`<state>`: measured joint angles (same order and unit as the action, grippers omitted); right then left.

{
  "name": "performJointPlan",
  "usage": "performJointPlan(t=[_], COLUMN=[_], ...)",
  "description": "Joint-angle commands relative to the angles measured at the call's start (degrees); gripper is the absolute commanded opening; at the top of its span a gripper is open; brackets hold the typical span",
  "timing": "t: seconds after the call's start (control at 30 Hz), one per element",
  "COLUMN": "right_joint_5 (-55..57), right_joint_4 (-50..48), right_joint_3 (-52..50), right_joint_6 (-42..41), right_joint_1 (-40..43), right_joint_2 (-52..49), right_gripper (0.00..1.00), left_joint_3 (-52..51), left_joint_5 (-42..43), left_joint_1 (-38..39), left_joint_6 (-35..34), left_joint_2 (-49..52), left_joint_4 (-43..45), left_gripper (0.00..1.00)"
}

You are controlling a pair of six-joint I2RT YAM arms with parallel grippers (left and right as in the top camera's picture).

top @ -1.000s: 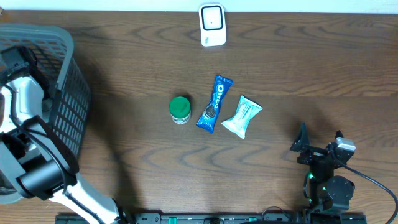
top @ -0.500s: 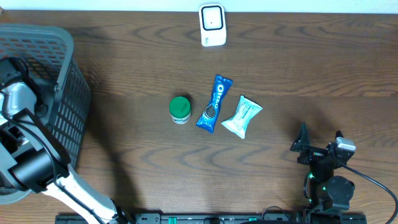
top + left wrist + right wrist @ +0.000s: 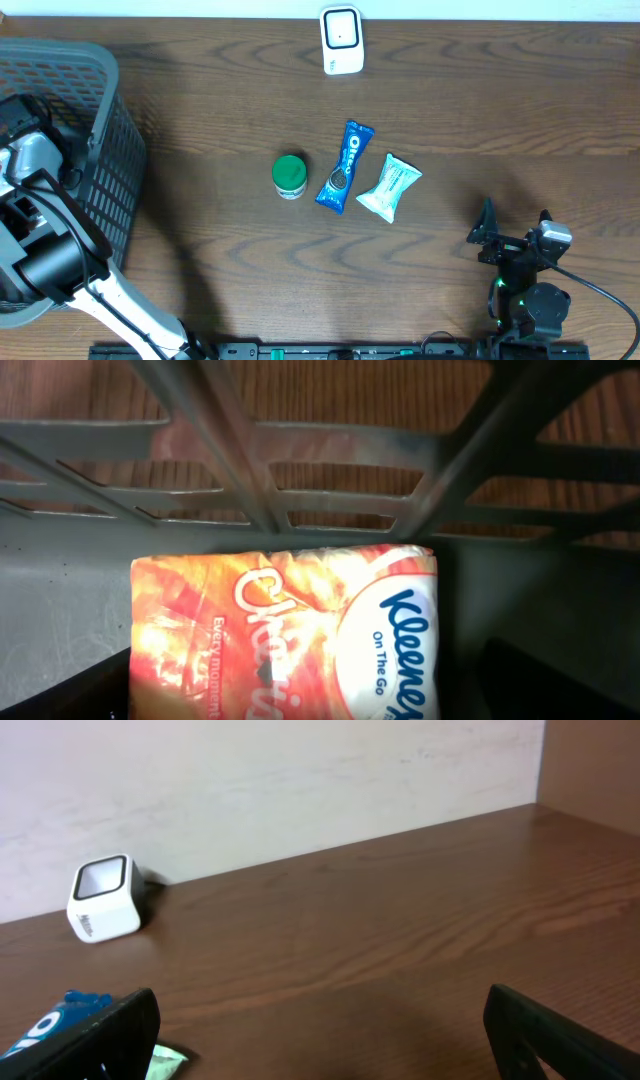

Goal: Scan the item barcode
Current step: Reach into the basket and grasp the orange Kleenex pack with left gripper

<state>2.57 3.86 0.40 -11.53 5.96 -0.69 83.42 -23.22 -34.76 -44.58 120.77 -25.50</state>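
1. Dark wood-grain tabletop [image 3: 480, 110] runs under a pale wall at the far edge; a grey slatted plastic basket [image 3: 105, 150] stands at its left end.
2. Left gripper [image 3: 30, 130] reaches down inside the basket. Its fingers show at both lower corners of the left wrist view, and they stand spread wide with nothing seen between them.
3. Directly below the left fingers lies a Kleenex tissue pack [image 3: 290, 630]: soft, glossy orange film wrap with a white oval label, rectangular, resting flat on the basket floor against the ribbed wall.
4. Right gripper [image 3: 515, 232] sits low at the near right of the tabletop, its fingers [image 3: 95, 1035] spread wide and empty; dark, blunt finger ends frame both lower corners of the right wrist view.
5. Ahead and to the left of the right fingers, well apart from them, three items lie in a row:
   - pale mint-and-white snack packet [image 3: 389, 187], crinkled film, nearest the right fingers;
   - blue Oreo packet [image 3: 344, 167], long, glossy, lying diagonal, just beside the mint one;
   - small round container with a green lid [image 3: 290, 175], upright, farthest from the fingers.
6. White barcode scanner [image 3: 341, 40], a rounded cube with a dark window, stands at the far edge beyond the row, well apart from both sets of fingers.
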Motion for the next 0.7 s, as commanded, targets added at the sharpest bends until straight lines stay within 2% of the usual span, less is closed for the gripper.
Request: performJointPlan(t=[0.0,0.17,0.43,0.67], right_joint_5=[0.5,0.5,0.5,0.5], right_joint_4=[0.2,0.2,0.2,0.2], right_joint_3=[-0.1,-0.1,-0.1,-0.1], right_joint_6=[-0.4,-0.4,-0.4,-0.4], right_joint_1=[-0.4,-0.4,-0.4,-0.4], right_joint_2=[0.3,0.3,0.3,0.3], right_gripper=[0.99,0.99,0.99,0.99], left_joint_3=[-0.1,0.0,0.3,0.4], left_joint_5=[0.3,0.3,0.7,12.5], left_joint_1=[-0.1,-0.1,-0.1,0.1], left_joint_6=[1.3,3.6,6.2,6.2], left_joint_2=[4.0,3.4,-6.5,-25.4], left_joint_4=[-1.8,-2.5,-5.5,-5.7], left_gripper=[0.87,0.48,0.46,0.47])
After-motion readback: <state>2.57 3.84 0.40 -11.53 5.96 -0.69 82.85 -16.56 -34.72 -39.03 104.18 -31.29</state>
